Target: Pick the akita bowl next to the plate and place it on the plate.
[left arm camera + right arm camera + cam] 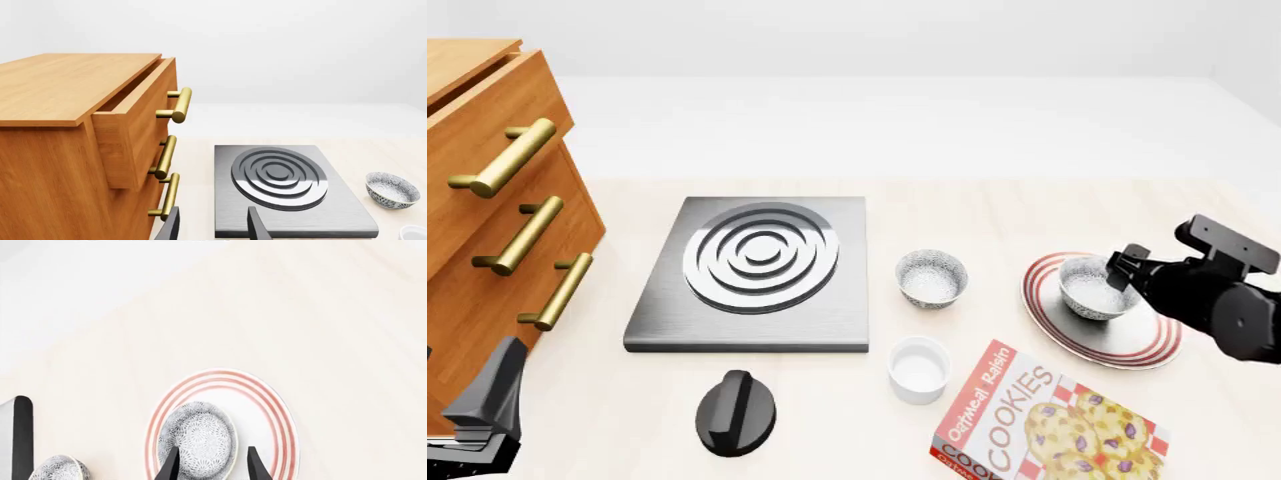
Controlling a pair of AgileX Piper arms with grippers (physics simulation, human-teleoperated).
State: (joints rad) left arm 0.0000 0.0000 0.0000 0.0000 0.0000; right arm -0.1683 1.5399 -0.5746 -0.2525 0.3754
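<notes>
Akita bowl on the plate, right gripper at its rim.

Nearest in the front view: cookie box at the front edge, black knob to its left, plain white cup between them. At front left, left gripper with fingers parted, holding nothing, aimed over the stove plate beside the wooden drawer cabinet, whose top drawer stands pulled out. Farther back: second speckled bowl on bare table, between stove plate and plate, touching neither. On the plate's back part, akita bowl upright; right gripper fingers apart, one finger over the bowl, the other outside it. Cannot tell whether the fingers touch the bowl.
</notes>
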